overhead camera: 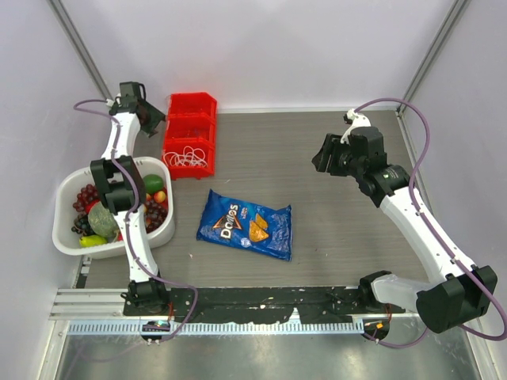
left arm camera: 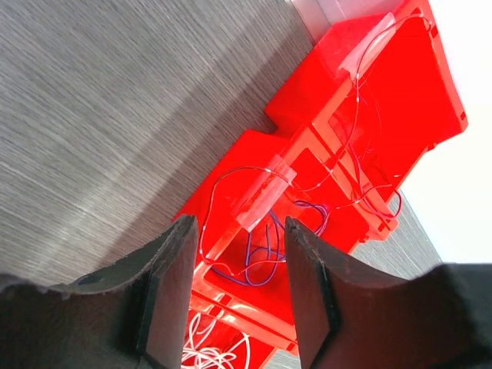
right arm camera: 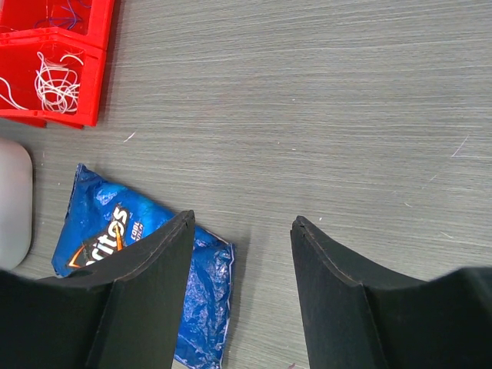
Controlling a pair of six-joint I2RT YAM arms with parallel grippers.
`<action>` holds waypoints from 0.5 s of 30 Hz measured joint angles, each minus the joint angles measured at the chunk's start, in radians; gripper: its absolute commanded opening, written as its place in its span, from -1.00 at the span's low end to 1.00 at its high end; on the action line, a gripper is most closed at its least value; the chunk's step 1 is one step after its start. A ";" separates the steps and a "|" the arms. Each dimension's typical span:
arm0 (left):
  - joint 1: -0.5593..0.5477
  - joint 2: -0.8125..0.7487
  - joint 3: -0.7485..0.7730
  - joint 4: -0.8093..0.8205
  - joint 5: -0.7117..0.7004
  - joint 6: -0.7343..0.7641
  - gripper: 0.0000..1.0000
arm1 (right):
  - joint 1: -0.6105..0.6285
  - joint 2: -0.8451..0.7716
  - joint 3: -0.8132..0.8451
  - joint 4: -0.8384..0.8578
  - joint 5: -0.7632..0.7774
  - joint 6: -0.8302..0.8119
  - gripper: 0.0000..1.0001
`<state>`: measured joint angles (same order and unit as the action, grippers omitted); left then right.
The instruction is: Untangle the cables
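Directly ahead of the left pincer, seen through the gap between its fingers, stood a row of red bins holding the cables. Thin bluish and red cords lay looped loosely in the middle compartment. A tangle of white cords lay in the compartment nearest the pincer's base. This pincer was released, its jaws standing apart with nothing between them, and from above it sat just beside the far left corner of the bins, not touching any cord. To the pincer's near side, beside the left arm, a white basket held grapes and other fruit. The right pincer was also released and gripped nothing. It hung above bare grey bench, well apart from the bins, which lay far off to its left. A blue chip bag lay flat on the bench just beside and partly behind its left finger. The white cords showed small in the far corner beyond that bag.
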<state>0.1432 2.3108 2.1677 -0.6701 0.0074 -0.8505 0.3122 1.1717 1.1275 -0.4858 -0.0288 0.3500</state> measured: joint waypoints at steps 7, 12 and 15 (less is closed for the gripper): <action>0.001 0.000 -0.005 -0.001 -0.016 -0.014 0.00 | 0.000 0.000 0.000 0.000 0.000 -0.004 0.16; 0.000 0.009 -0.005 -0.003 -0.023 -0.018 -0.06 | 0.000 0.000 0.000 0.000 0.000 -0.004 0.17; -0.001 0.026 -0.005 -0.004 -0.023 -0.025 -0.27 | 0.000 0.000 0.000 0.000 0.001 -0.004 0.17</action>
<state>0.1421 2.3367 2.1632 -0.6739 -0.0158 -0.8753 0.3122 1.1721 1.1275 -0.4854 -0.0280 0.3458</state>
